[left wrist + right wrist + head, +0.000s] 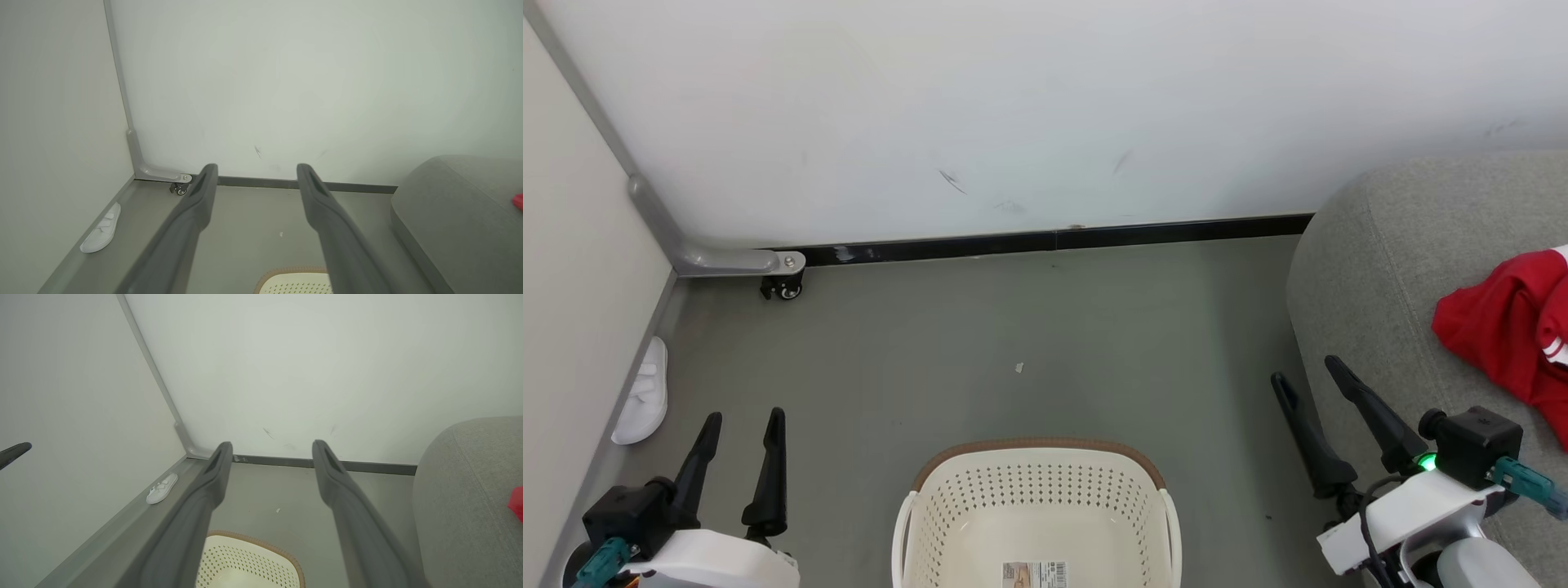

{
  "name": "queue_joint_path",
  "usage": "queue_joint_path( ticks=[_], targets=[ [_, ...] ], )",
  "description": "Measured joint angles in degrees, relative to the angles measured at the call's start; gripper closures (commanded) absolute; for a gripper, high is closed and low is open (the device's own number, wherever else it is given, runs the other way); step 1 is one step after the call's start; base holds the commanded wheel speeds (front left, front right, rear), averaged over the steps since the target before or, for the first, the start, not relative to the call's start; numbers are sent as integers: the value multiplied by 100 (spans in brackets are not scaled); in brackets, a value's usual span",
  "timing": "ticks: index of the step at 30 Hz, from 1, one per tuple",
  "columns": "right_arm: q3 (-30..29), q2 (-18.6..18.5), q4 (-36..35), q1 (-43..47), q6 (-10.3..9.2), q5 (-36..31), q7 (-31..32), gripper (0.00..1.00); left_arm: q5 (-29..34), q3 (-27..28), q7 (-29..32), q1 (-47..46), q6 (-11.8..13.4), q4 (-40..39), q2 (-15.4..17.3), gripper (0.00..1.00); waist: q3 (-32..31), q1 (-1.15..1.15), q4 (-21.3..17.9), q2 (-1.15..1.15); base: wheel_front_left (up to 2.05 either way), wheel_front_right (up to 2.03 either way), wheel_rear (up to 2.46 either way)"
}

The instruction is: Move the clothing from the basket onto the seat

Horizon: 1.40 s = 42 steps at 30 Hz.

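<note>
Your left gripper (744,416) has its two dark fingers spread wide with nothing between them. It hangs low on your left over the floor (1029,327), between the slipper (644,396) and the basket (1037,446). Your right gripper (1305,369) is the same deal: fingers splayed apart and holding nothing, just off the near corner of the seat (1380,269). One of its fingers overlaps the seat's edge in the head view.

Biggest thing around is the white wall (1045,106) across the back, with a few scuff marks and a black baseboard (1094,238) along its foot. Below that you've got the grey-green floor. The seat takes up the right side, grey fabric with a rounded corner. The basket sits on the floor dead centre at the bottom of the head view. It's cream with rows of holes and a brown rim, well apart from the seat, and there's a label (1035,574) stuck on its bottom.

The clothing (1494,327) is on the seat, a crumpled red heap with a bit of white trim. The right edge cuts it off, so you can't tell if it's one piece or two. Neither gripper touches it.

Smaller stuff: the white slipper lies along the cream side wall (572,286). A little caster (784,287) sits under a grey bracket in the corner, and a tiny white scrap (1018,367) lies on the floor beyond the basket.
</note>
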Motion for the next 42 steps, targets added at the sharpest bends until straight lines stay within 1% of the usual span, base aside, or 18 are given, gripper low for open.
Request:
queue_joint_path(
  ticks=[34,35,37,42],
  targets=[
    [-91,27,-83,15,0,-107,0,0,246,296,0,0,-252,108,-202,0,28,0,-33,0,0,0,0],
    [-91,29,-86,16,0,-107,0,100,245,300,0,0,-265,109,-207,100,26,0,-33,0,0,0,0],
    [-80,51,-3,24,0,-103,8,100,244,288,11,3,-296,186,-250,100,24,0,-33,0,0,0,0],
    [11,190,229,302,0,-91,9,100,232,204,20,155,-296,442,-483,100,24,0,-33,0,0,0,0]
  ],
)
